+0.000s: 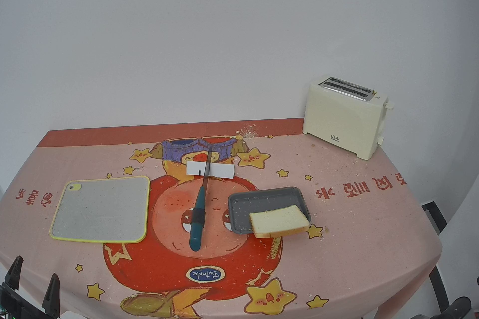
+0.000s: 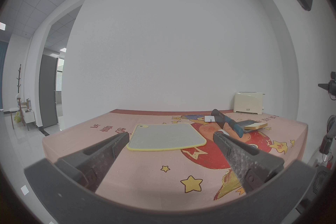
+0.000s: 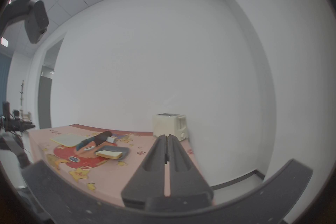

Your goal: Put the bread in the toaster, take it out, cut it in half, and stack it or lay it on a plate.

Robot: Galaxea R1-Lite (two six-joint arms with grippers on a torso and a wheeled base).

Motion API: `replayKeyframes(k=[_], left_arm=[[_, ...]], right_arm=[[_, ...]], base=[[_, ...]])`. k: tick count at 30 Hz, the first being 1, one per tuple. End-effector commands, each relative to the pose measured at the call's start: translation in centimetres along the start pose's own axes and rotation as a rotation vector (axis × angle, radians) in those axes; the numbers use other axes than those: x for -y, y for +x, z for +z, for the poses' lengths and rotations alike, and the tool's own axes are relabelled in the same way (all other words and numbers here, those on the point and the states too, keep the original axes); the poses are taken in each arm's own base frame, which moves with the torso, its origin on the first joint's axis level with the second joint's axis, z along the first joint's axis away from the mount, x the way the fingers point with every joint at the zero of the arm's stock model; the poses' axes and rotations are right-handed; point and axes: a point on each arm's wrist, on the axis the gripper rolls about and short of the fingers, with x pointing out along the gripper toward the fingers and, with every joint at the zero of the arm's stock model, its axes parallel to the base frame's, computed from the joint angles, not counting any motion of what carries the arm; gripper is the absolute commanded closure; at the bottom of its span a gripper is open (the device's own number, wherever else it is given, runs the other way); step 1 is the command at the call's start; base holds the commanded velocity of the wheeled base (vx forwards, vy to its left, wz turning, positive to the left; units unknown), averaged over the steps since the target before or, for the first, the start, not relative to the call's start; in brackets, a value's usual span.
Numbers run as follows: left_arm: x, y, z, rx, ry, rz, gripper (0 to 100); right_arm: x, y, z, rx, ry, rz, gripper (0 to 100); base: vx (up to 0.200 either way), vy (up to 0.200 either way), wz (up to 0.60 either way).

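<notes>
One slice of pale white bread (image 1: 279,221) lies flat on the near part of a dark grey rectangular tray (image 1: 259,201). Its near edge overhangs the tray's near rim, and its long axis runs across the table, left to right. The tray sits right of centre. The cream two-slot toaster (image 1: 344,118) stands well beyond it at the far right of the table, slots upward and nothing visible in them.

Judgement: the task is at its first step, with the bread not yet toasted.

The right gripper (image 3: 167,139) is held off the table's near right edge, level and pointing toward the toaster. Its fingers are pressed together and hold nothing. From it, the bread lies forward and toward the robot's left. The right arm appears the nearer to both bread and toaster, so the pick probably falls to it. Its fingers would have to part first.

The left gripper (image 2: 171,135) hangs at the near left edge with its fingers (image 2: 105,154) spread wide and nothing between them. It faces a grey cutting board with a yellow-green rim (image 1: 102,209).

A teal-handled knife (image 1: 198,215) lies between board and tray. Its blade points away from the robot and rests on a small white holder (image 1: 219,169).
</notes>
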Motion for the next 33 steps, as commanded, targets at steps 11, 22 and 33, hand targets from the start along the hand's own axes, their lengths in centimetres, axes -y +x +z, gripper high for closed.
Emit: replayKeyframes(k=[11, 22, 33], left_arm=[[0.0, 0.1, -0.5, -0.007, -0.001, 0.001, 0], [0.0, 0.1, -0.5, -0.007, -0.001, 0.001, 0], [0.0, 0.1, -0.5, -0.007, -0.001, 0.002, 0]], right_arm=[[-2.2, 8.5, 3.5, -0.492, 0.623, 0.216, 0], [-4.1, 13.0, 1.0, -0.936, 0.957, 0.247, 0], [-5.8, 17.7, -2.4, -1.116, 0.956, 0.237, 0]], base=[[0.000, 0.000, 0.00], [0.000, 0.000, 0.00], [0.000, 0.000, 0.00]])
